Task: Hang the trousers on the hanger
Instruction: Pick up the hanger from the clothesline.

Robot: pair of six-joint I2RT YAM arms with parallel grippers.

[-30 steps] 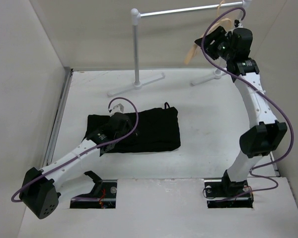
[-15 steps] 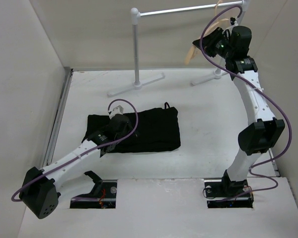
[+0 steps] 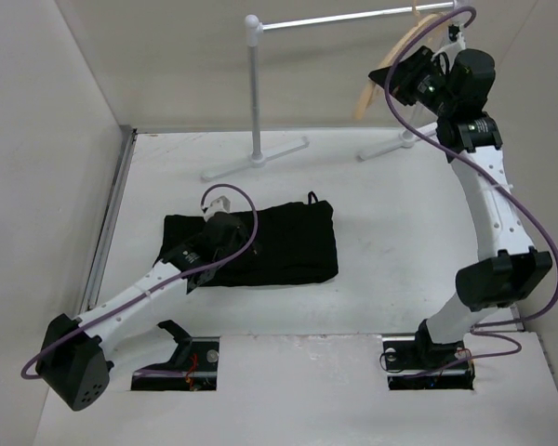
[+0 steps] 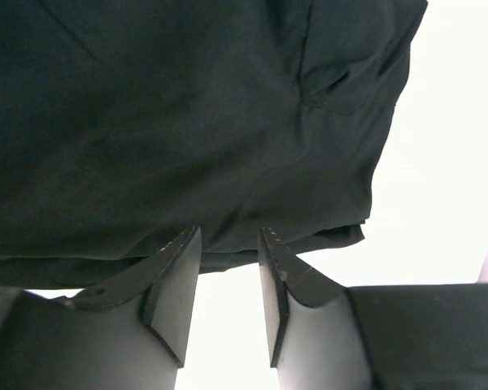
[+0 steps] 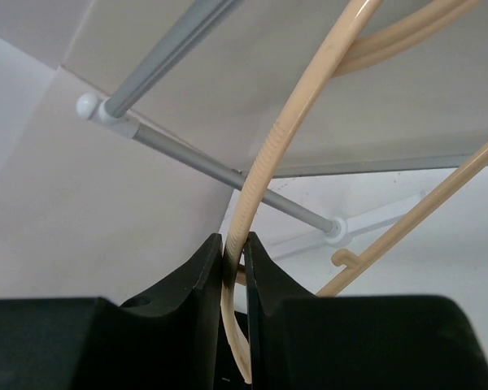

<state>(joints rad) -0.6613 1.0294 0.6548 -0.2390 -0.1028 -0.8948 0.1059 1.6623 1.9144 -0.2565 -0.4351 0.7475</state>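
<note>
Right wrist: hanger (image 5: 263, 158) partly out of frame

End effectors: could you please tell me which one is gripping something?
The right end effector, by the grey rail, pinches the thin tan wooden hanger; the left end effector stands parted at the edge of the black cloth trousers.

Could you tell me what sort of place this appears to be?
Probably a robot lab test cell for garment handling: a white table walled by plain panels, a rail stand, a wooden hanger.
</note>
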